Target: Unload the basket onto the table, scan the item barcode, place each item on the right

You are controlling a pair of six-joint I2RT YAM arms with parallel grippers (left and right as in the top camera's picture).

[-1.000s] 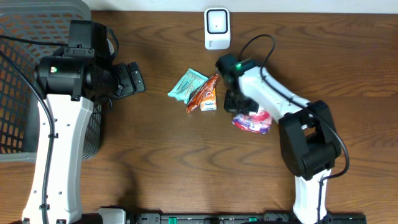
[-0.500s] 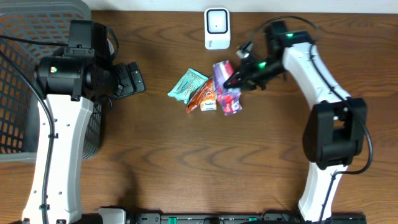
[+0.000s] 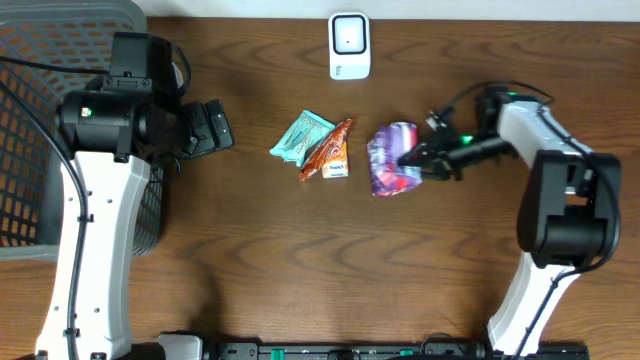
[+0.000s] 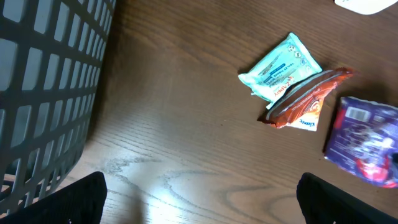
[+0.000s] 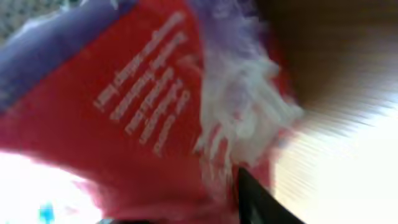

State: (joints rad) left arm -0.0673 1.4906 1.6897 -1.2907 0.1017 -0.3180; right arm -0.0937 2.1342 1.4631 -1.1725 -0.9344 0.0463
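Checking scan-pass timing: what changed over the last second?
The right hand carried the purple bag from nearer the arm's base up beside the scanner, then back right. The bag is now just right of the orange packet, with the hand at its right edge; whether it grips is unclear. The left hand, teal packet, orange packet and scanner stayed put.

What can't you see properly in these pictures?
Right wrist: the bag fills the blurred view, so its print is unreadable.
Overhead: too small to tell whether the right fingers grip the bag.
Left wrist: the scanner is cut off by the top edge.
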